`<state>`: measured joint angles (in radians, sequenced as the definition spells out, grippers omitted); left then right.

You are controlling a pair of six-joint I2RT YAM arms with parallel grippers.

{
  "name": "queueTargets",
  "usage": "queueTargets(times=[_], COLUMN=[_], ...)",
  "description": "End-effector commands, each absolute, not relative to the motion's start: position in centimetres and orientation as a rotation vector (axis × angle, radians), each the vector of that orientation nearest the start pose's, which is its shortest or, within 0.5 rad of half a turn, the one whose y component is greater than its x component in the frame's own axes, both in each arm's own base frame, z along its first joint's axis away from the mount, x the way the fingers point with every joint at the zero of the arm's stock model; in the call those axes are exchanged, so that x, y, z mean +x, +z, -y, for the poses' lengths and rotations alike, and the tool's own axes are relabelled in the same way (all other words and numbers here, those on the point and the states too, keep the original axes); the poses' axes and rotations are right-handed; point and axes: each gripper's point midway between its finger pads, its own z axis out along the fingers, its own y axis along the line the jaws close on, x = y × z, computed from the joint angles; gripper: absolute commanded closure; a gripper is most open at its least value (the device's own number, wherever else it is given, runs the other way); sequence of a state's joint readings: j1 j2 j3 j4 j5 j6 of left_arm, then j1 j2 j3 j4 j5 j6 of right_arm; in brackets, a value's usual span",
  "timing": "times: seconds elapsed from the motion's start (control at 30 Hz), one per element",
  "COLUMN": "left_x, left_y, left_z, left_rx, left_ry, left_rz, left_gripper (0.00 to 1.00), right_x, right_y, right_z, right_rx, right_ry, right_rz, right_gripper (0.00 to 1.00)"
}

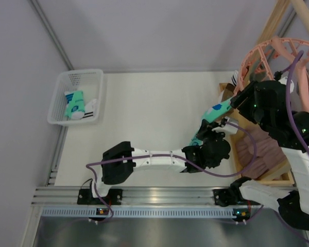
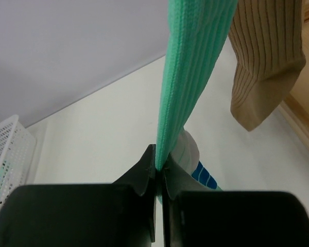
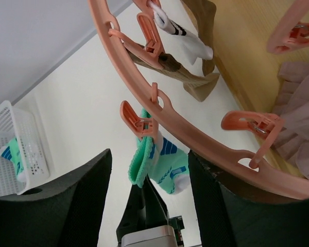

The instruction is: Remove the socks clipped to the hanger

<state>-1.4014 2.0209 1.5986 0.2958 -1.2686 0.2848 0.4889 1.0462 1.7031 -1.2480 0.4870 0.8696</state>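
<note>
Left hand [image 2: 159, 172] is clamped tight on the low end of a mint-green sock [image 2: 190, 67]. The sock hangs stretched from a clip [image 3: 137, 121] on the salmon-pink hanger [image 3: 195, 136], far right of the scene. It's ribbed, with white and blue patches. Right hand [image 3: 149, 157] sits near that clip, fingers apart, gripping nothing. A brown sock [image 2: 268, 67] dangles just beside.

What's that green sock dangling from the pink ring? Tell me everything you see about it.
The mint-green sock is ribbed knit with blue and white patches. A salmon clip on the pink hanger pinches its top end. It stretches taut, slanting down to the left arm's jaws, which are shut on its lower part.
</note>
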Motion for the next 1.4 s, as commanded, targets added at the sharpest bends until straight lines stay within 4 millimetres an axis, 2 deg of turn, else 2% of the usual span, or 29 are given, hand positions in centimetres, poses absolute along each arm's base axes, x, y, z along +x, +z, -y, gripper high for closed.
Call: queueTargets(times=[0.0,0.47,0.7,0.8,1.17,1.23,1.37], left_x=[25.2,25.0,24.8,24.7,24.7,24.7,24.7], left_y=[26.0,25.0,24.8,24.7,24.7,24.6,24.7], left_z=[44.4,45.0,44.9,44.9,44.8,44.9,44.8], left_rx=[0.359,0.38,0.384,0.387,0.393,0.393,0.392], left_ry=[0.287,0.304,0.311,0.316,0.32,0.317,0.321], left_rz=[-1.56,-1.56,-1.559,-1.559,-1.559,-1.559,-1.559], left_gripper=[1.0,1.0,1.0,1.0,1.0,1.0,1.0], right_x=[24.4,27.0,27.3,27.5,28.0,28.1,28.3], right_y=[39.5,38.6,38.4,38.0,37.3,37.3,37.3], right_z=[-6.0,-5.0,-3.8,-3.4,-2.6,-2.5,-2.5], right_rx=[0.707,0.761,0.783,0.785,0.766,0.767,0.764], right_ry=[0.303,0.143,0.046,0.006,-0.11,-0.122,-0.13], right_rz=[-1.907,-1.873,-1.84,-1.837,-1.828,-1.825,-1.819], right_gripper=[0.42,0.48,0.51,0.55,0.55,0.58,0.72])
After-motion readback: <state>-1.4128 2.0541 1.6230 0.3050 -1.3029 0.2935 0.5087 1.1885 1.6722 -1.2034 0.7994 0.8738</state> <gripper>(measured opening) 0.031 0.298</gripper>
